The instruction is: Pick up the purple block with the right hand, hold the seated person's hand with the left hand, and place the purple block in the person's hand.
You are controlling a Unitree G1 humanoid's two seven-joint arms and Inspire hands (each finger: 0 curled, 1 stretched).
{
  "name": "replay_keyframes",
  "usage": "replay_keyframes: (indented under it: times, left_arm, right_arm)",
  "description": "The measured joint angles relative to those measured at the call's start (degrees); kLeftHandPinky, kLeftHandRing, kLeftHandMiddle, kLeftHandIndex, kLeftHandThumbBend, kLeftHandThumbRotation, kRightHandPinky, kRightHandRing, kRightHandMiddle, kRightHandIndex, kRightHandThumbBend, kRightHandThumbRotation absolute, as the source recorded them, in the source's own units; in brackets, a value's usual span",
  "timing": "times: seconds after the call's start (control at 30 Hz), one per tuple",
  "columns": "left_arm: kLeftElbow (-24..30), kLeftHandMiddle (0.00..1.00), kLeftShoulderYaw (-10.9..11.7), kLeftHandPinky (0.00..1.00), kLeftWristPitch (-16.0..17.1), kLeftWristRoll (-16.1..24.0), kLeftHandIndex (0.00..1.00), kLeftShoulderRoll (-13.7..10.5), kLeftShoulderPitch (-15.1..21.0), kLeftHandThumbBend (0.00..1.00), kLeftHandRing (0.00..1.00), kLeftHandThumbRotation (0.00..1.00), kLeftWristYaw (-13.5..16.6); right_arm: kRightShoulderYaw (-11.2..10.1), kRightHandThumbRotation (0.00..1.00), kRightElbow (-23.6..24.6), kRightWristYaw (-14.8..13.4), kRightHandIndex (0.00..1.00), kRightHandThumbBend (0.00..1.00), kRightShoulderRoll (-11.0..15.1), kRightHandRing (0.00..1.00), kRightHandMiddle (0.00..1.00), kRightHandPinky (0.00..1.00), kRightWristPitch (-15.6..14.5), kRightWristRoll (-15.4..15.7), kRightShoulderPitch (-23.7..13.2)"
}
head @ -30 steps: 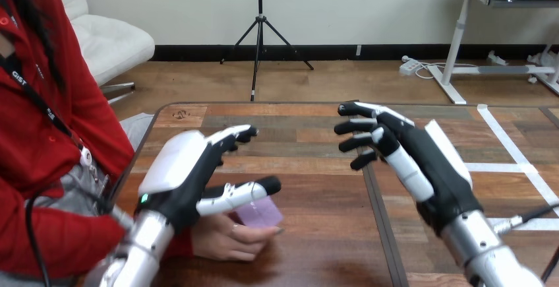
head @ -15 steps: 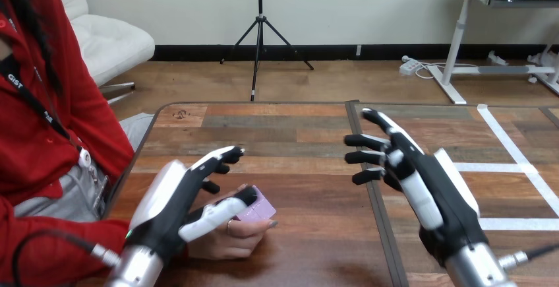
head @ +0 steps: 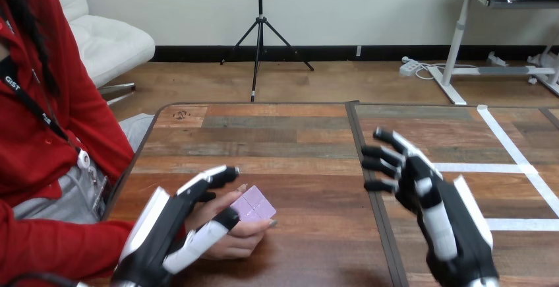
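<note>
The purple block [head: 252, 205] lies in the person's hand [head: 242, 237], which rests on its side on the wooden table [head: 296, 135] near its left front. My left hand [head: 161, 224] is at the lower left, with straight fingers above that hand and its thumb across the near side; I cannot tell whether they touch. My right hand [head: 438, 204] hovers open at the lower right, well apart from the block, holding nothing.
The person sits at the table's left side, a red sleeve [head: 59, 247] along the near left edge. White tape lines [head: 521, 165] mark the table's right part. A dark seam [head: 369, 181] splits the tabletop between my hands.
Both my hands have drawn back toward the bottom edge. The purple block stays in the person's hand, which has barely moved.
</note>
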State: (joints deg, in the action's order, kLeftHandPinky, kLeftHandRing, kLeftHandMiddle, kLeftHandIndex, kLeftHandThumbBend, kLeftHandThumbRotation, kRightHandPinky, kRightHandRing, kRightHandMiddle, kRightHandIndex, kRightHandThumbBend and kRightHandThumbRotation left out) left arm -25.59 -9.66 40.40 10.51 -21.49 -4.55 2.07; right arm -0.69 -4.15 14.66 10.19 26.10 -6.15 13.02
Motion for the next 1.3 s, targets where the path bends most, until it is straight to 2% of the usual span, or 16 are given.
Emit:
replay_keyframes:
  times: [0.1,0.27,0.57,0.83,0.97,1.13,1.3]
  left_arm:
    - [-0.47,0.79,0.35,0.77,2.96,-2.28,0.77,0.11,-1.18,0.72,0.79,1.00,-1.32]
    - [-1.75,0.78,1.22,0.73,8.21,-7.83,0.75,0.63,-2.67,0.72,0.77,1.00,-5.24]
    - [-3.91,0.74,2.77,0.66,13.74,-15.17,0.72,3.18,-4.54,0.72,0.73,1.00,-9.81]
    - [-6.50,0.72,4.29,0.62,14.66,-20.95,0.69,6.48,-4.62,0.76,0.71,0.98,-13.84]
    - [-7.86,0.70,5.16,0.61,14.51,-24.53,0.67,8.56,-4.41,0.78,0.71,0.94,-16.24]
    - [-9.21,0.70,6.53,0.60,13.79,-28.36,0.66,11.20,-4.07,0.79,0.70,0.90,-19.27]
    - [-9.85,0.69,8.06,0.59,13.15,-30.43,0.66,13.06,-3.61,0.80,0.69,0.88,-21.60]
  right_arm:
    - [-0.08,1.00,-2.24,0.65,0.83,0.96,-0.36,0.81,0.82,0.72,2.61,-0.64,0.72]
    - [-0.21,1.00,-6.14,1.99,0.82,0.94,-1.40,0.80,0.82,0.72,5.93,-2.28,1.96]
    - [-0.63,1.00,-10.93,3.63,0.83,0.93,-2.83,0.79,0.81,0.72,7.95,-4.97,3.48]
    - [-1.95,1.00,-13.53,4.74,0.82,0.91,-4.45,0.76,0.80,0.69,8.64,-8.49,3.54]
    - [-2.74,1.00,-14.25,4.89,0.82,0.91,-5.25,0.75,0.79,0.67,9.52,-9.59,3.53]
    - [-3.43,1.00,-14.74,5.05,0.82,0.91,-5.61,0.76,0.79,0.68,10.19,-9.70,3.53]
    - [-3.67,1.00,-15.11,5.42,0.82,0.92,-5.60,0.76,0.79,0.70,10.39,-9.46,3.53]
